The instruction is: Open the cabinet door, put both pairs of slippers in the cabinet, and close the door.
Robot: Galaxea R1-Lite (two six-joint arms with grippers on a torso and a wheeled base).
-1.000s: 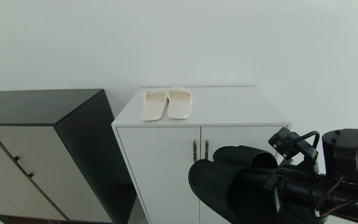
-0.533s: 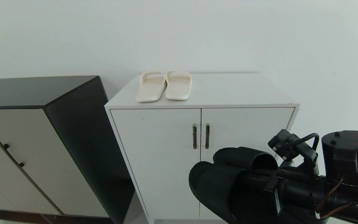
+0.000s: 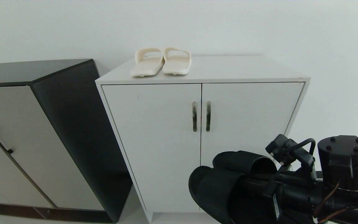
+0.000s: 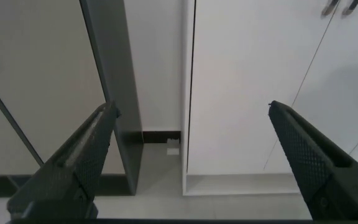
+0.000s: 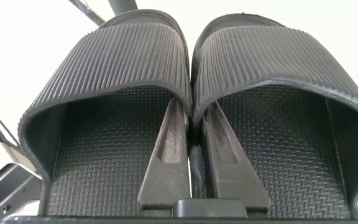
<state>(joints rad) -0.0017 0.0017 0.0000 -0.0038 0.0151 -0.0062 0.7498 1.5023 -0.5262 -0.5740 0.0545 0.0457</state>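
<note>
A white two-door cabinet (image 3: 166, 140) stands ahead with both doors shut and two dark handles (image 3: 201, 116) at the middle seam. A cream pair of slippers (image 3: 162, 61) lies on its top, toward the left. My right gripper (image 5: 191, 168) is shut on the black pair of slippers (image 3: 225, 186), pinching their two inner sides together, low in front of the right door. In the right wrist view the black pair of slippers (image 5: 135, 93) has its ribbed straps facing away. My left gripper (image 4: 188, 155) is open, low near the cabinet's lower left corner (image 4: 185, 180), holding nothing.
A black cabinet (image 3: 42, 140) with pale slanted doors stands close to the left of the white one, leaving a narrow gap. A plain white wall runs behind. Pale floor (image 4: 160, 205) shows below the cabinets.
The head view has shifted: both cabinets sit higher in the picture and more of the white doors shows. The right gripper keeps the black slippers in about the same place.
</note>
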